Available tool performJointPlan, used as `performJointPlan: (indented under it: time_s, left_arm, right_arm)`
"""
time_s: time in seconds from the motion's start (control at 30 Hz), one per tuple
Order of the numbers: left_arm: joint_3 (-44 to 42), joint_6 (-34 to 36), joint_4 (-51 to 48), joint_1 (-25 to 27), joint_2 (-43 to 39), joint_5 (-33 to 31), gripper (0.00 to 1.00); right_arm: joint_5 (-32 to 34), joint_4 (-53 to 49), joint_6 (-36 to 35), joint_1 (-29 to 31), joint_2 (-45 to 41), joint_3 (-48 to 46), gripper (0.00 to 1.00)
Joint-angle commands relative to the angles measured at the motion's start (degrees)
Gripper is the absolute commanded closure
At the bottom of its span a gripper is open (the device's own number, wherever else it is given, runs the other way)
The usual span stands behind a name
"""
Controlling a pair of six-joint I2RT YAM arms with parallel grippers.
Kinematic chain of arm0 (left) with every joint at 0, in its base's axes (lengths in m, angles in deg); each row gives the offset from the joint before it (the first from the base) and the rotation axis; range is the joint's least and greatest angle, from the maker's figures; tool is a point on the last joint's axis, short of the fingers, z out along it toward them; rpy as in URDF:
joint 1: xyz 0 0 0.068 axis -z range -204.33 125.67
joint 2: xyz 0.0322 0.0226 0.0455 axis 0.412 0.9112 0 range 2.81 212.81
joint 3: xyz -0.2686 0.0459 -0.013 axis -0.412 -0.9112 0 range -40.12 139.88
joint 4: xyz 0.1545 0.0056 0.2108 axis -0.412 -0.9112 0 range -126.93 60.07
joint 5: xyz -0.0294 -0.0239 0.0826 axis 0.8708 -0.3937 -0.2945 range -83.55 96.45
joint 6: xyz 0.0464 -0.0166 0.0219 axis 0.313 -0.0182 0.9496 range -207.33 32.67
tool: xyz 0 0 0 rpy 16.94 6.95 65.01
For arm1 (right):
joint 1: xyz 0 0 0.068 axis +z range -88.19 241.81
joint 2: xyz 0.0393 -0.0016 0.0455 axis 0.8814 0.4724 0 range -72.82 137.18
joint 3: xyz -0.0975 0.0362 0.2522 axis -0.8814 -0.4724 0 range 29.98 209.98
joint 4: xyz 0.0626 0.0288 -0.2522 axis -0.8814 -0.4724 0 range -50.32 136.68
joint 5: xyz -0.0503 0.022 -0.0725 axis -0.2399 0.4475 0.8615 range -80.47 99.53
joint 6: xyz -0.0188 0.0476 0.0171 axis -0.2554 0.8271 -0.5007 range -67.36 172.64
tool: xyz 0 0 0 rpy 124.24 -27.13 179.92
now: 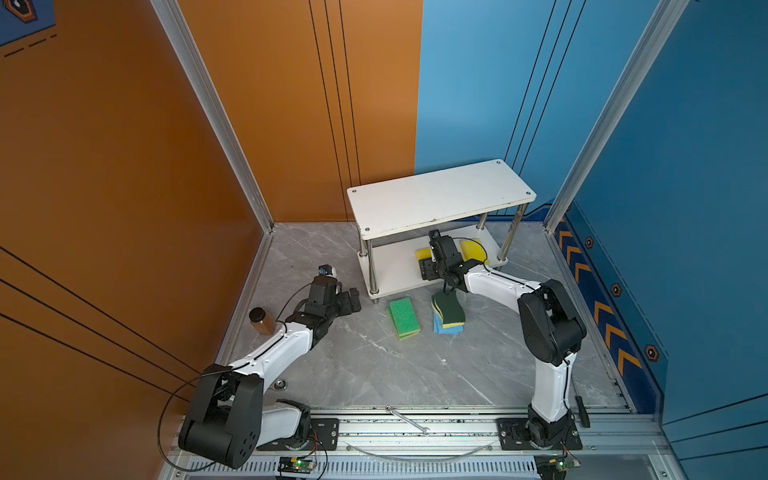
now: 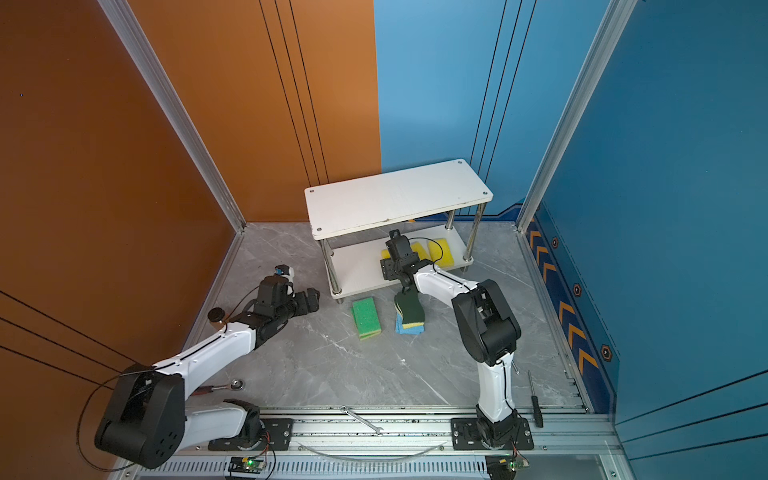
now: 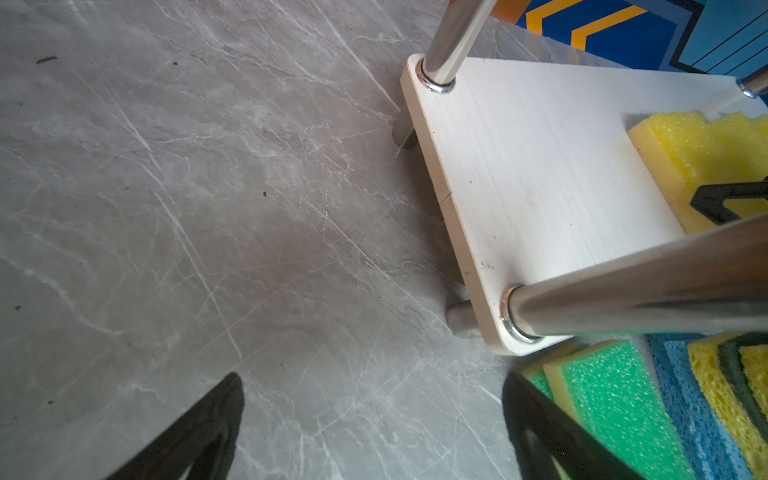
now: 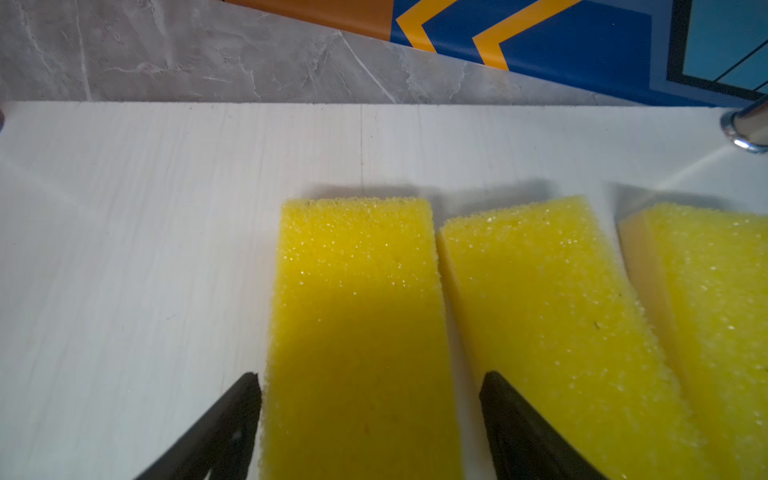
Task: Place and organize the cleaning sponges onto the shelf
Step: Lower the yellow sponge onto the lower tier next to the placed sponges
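Yellow sponge [image 4: 357, 324] lies flat on the lower board of the shelf [image 4: 145, 208], centre of the right wrist view. It is leftmost in a row of three, with the second yellow sponge [image 4: 540, 311] just beside it and the third [image 4: 715, 291] at the right edge. Right gripper [image 4: 370, 376] straddles it. It looks released, since a sliver of white board shows between one finger and the foam, which is not squeezed. Judged step: letting go and backing out. To do it well, pull straight back along the sponge's length with the fingers level, so neither drags the foam nor nudges its neighbour. Stay low under the top board and clear of the chrome posts. Below the shelf in a top view, the green sponges [image 1: 404, 316] and the dark-green wavy sponge [image 1: 449, 311] on the blue ones [image 1: 446, 330] wait on the desk [image 1: 374, 365]. Left gripper [image 3: 372, 376] hangs spread and empty over bare desk at lower centre of its wrist view.
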Motion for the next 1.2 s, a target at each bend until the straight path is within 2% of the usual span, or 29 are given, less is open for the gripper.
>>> performJointPlan:
  time_s: [0.0, 0.43, 0.93, 1.17]
  left_arm:
    - [-0.6, -0.2, -1.3, -0.3, -0.4, -1.2, 0.02]
    - [-0.3, 0.0, -1.3, -0.4, -0.3, -1.2, 0.02]
    - [0.0, -0.1, -1.0, -0.4, 0.2, -0.8, 0.02]
    - [-0.1, -0.2, -1.0, -0.4, 0.4, -0.8, 0.02]
  right_arm:
    - [-0.1, 1.7, 0.5, 0.2, 1.2, -0.4, 0.18]
    - [-0.5, 2.3, 1.7, -0.2, 3.6, 1.3, 0.18]
    - [5.9, 3.9, 5.2, -0.2, 4.0, 1.1, 0.16]
    - [6.7, 4.0, 5.4, -0.4, 3.8, 0.7, 0.16]
